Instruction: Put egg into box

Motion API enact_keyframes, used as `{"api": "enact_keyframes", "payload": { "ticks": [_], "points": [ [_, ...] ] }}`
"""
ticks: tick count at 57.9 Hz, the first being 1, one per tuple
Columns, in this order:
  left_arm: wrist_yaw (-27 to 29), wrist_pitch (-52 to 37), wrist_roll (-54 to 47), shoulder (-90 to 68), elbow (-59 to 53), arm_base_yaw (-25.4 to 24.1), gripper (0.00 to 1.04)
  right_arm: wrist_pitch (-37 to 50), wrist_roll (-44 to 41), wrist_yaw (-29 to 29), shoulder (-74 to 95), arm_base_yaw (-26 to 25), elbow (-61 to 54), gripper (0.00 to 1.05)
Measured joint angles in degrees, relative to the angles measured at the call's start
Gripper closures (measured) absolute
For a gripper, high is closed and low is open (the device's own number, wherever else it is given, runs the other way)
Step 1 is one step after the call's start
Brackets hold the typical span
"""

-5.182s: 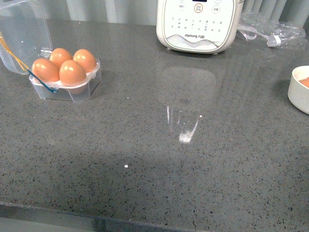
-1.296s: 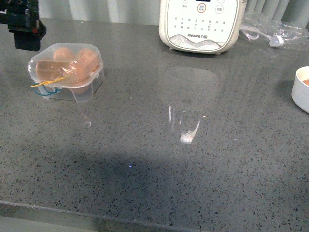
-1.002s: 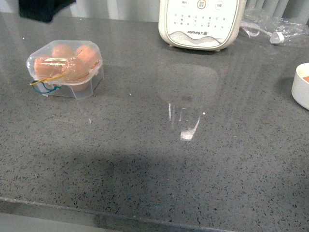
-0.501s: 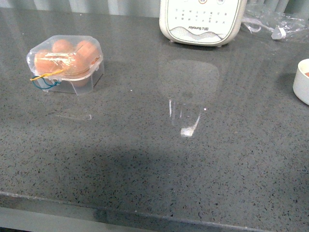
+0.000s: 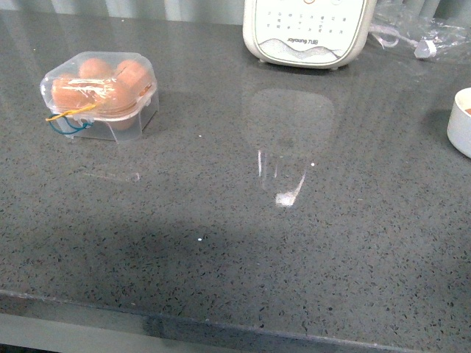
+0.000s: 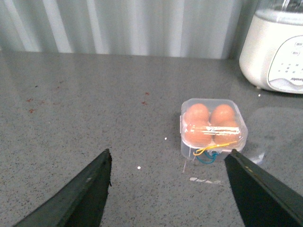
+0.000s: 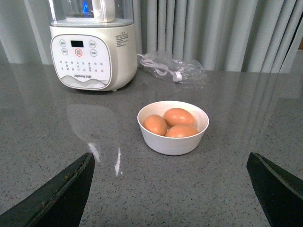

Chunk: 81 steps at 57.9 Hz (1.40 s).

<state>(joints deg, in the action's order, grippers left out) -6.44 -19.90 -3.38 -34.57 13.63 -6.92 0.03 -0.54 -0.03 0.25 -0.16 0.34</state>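
All four orange-brown eggs (image 6: pixel 197 113) sit under the shut domed lid of the small clear plastic four-cell box (image 6: pixel 213 128), so my left gripper (image 6: pixel 168 189) and right gripper (image 7: pixel 170 189) hang spread wide and empty, clear above the grey counter (image 5: pixel 294 243).

A speckled grey stone counter (image 5: pixel 294 243) reflects bright light, backed by pale pleated curtains (image 7: pixel 213 33).
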Motion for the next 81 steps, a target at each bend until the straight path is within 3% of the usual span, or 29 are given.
{"api": "enact_keyframes", "payload": {
  "ticks": [5, 10, 23, 75, 81],
  "points": [
    [0.8, -1.1, 1.9, 2.3, -2.4, 1.1, 0.47, 0.0, 0.0, 0.0, 0.0, 0.0, 0.0, 0.07],
    [6.1, -1.0, 2.6, 4.6, -4.7, 5.4, 0.66, 0.0, 0.0, 0.0, 0.0, 0.0, 0.0, 0.07],
    [6.3, 0.3, 3.0, 9.0, -7.7, 6.9, 1.01, 0.0, 0.0, 0.0, 0.0, 0.0, 0.0, 0.07],
    [6.5, 9.6, 3.5, 24.5, -12.0, 6.9, 1.01, 0.0, 0.0, 0.0, 0.0, 0.0, 0.0, 0.07],
    [6.4, 19.1, 3.5, 32.1, -12.0, 6.9, 1.01, 0.0, 0.0, 0.0, 0.0, 0.0, 0.0, 0.07]
  ]
}}
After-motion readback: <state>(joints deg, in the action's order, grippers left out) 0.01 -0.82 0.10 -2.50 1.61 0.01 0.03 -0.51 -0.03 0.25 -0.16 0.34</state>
